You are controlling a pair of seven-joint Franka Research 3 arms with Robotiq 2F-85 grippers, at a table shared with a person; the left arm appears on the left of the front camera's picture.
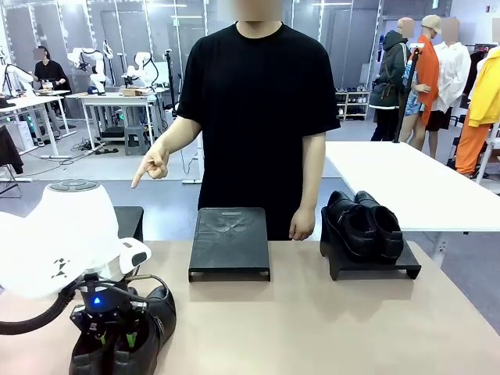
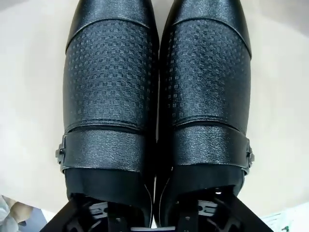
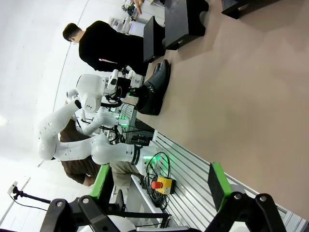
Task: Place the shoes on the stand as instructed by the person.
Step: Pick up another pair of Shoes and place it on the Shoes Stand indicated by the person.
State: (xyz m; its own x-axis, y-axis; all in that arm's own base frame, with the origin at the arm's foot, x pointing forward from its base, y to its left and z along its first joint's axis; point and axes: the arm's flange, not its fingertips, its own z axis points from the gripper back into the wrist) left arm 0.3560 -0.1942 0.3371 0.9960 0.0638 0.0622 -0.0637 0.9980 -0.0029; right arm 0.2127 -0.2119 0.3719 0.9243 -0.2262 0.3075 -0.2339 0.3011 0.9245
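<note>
Left arm [image 1: 70, 234], lower left of the front frame: glossy white rounded shell, grey round cap showing on top, small dark logo on the side. A black cable is looping out under it. Black left gripper [image 1: 117, 337] below is glowing with a blue LED, green pads showing on its fingers. Right gripper [image 3: 159, 193], bottom of the right wrist frame: black linkage fingers with visible pivot screws, bright green pads [image 3: 218, 186]. Person [image 1: 258, 117], centre top of the front frame, is wearing a plain black short-sleeved T-shirt.

middle stand [image 1: 229, 241] bare on top, right stand [image 1: 373, 268] occupied by shoes [image 1: 364, 224]
</note>
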